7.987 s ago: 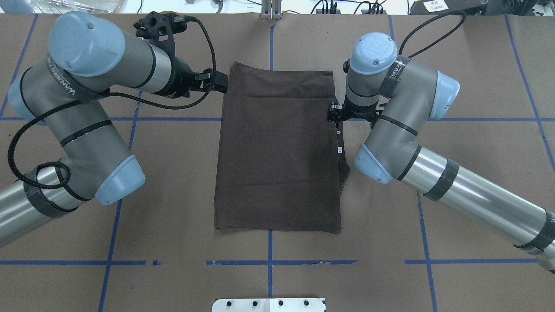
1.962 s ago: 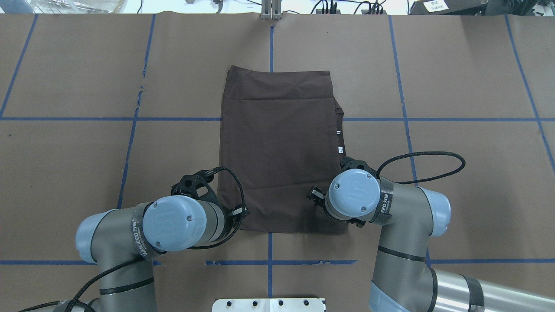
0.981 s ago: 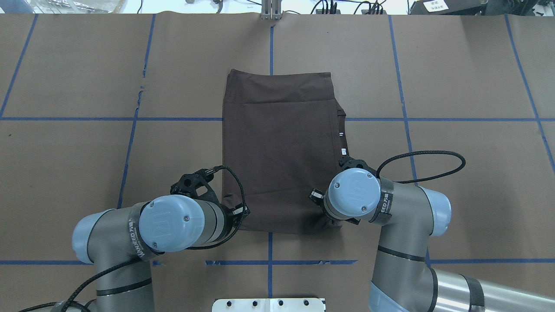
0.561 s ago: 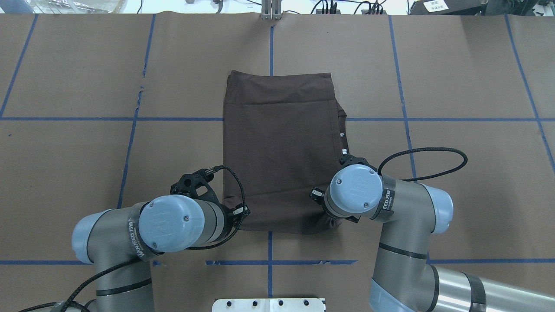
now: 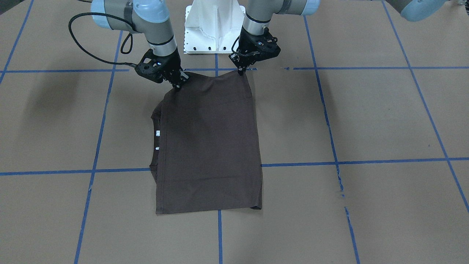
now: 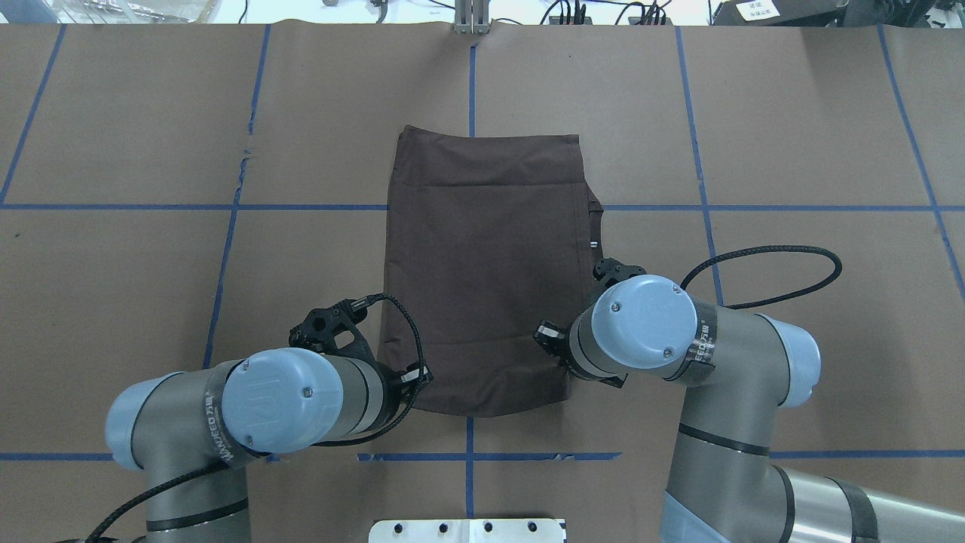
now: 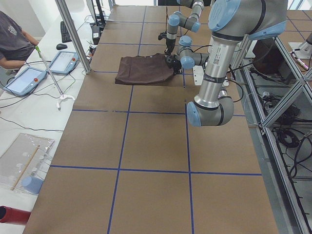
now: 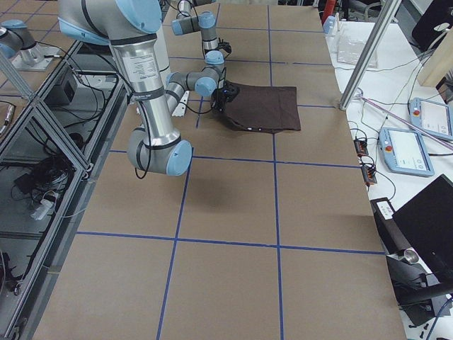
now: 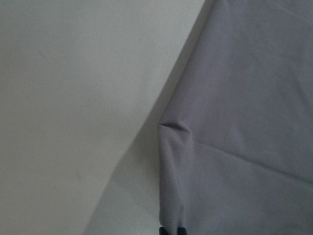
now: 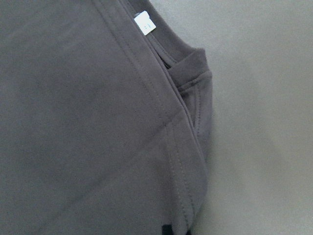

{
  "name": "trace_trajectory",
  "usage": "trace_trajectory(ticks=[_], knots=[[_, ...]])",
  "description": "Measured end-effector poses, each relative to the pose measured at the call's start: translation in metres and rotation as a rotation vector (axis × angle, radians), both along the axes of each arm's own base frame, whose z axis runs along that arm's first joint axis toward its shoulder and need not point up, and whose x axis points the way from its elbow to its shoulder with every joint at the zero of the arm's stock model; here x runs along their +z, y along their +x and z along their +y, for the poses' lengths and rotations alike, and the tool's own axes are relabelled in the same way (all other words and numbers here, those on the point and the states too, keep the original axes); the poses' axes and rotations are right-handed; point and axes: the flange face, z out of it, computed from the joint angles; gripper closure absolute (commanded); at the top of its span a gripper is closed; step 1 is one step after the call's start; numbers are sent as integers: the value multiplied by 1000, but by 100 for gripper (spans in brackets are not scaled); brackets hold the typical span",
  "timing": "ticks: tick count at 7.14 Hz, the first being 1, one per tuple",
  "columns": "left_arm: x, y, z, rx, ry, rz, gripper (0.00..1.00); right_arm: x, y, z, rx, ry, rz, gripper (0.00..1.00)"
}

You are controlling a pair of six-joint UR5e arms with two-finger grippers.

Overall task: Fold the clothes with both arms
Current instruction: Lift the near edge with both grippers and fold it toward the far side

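Near me, my left gripper (image 5: 240, 70) and right gripper (image 5: 178, 85) are pinching corners of the shirt (image 5: 209, 146), lying lengthwise toward 12 o'clock.

Light is even and diffuse, from overhead. The table (image 6: 829, 113) is matte and evenly lit; soft, faint shadows lie on it in the front view. Fixed views are sharp. Both wrist views are dim, low-contrast and slightly soft; the shirt (image 9: 244, 98) reads grey.

Silver-grey tubular arms (image 6: 727, 362), pale blue joint caps (image 6: 641, 320), black cables (image 6: 784, 248).
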Motion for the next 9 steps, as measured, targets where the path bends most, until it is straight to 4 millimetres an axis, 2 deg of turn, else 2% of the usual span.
trace_trajectory(ticks=[1,3,4,5,6,7,9], knots=[[-13,-11,20,31,0,1,100,-5,10,9,-18,-3,-22,100],[-35,-47,63,99,0,8,100,-12,43,35,-74,-20,-74,100],[-39,-56,73,120,-1,12,100,-18,52,43,-94,-23,-96,100],[-40,-59,74,128,0,13,100,-25,51,42,-100,-17,-109,100],[-42,-64,63,118,16,14,100,-34,48,28,-82,-4,-119,100],[-44,-73,41,88,41,16,100,-44,46,0,-46,11,-122,100],[-47,-81,-25,11,75,-4,100,-53,43,-67,18,21,-103,100]])
